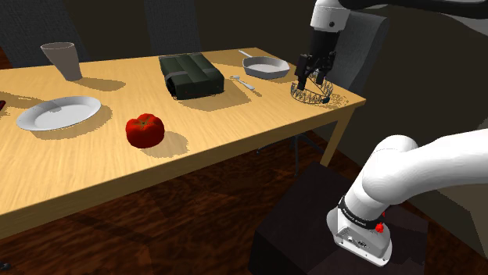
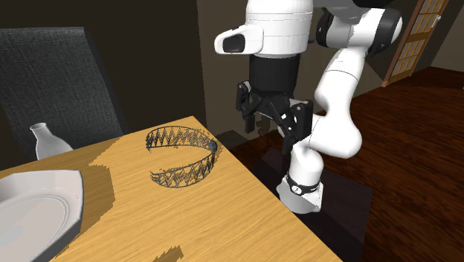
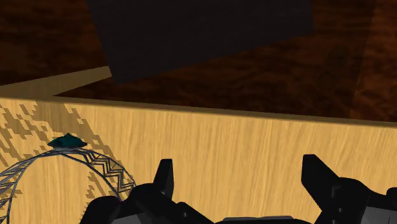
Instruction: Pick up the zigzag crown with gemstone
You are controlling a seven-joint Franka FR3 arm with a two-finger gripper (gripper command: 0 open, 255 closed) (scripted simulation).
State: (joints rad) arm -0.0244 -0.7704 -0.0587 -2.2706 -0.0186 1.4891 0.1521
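The zigzag crown (image 1: 312, 95) (image 2: 181, 156) (image 3: 95, 164) lies flat on the wooden desk (image 1: 227, 129) (image 2: 223, 216) (image 3: 229, 137) at its corner, at about 2 o'clock from the red tomato (image 1: 145, 130) in the shoulder view. There the hand (image 1: 310, 76) hangs right over it and hides part of its band, so that view does not settle whether the two touch. The second exterior view shows them apart: the hand (image 2: 269, 123) is at about 2 o'clock from the crown, above the desk's edge. Its fingers stand wide apart and grip nothing. In the wrist view the hand (image 3: 240, 170) has only bare desk between its fingers, and the crown lies outside one finger, its band cut off by the picture's edge and partly hidden behind the hand's body. The teal gemstone (image 3: 67, 141) is clear there; in the second exterior view it is only a small dark knob (image 2: 213, 146), and in the shoulder view it is too small to make out. At 9 o'clock from the crown in the second exterior view, a grey pan (image 2: 37, 212) is cut off by the edge. In the shoulder view the grey pan (image 1: 263, 66) lies at about 10 o'clock from the crown.
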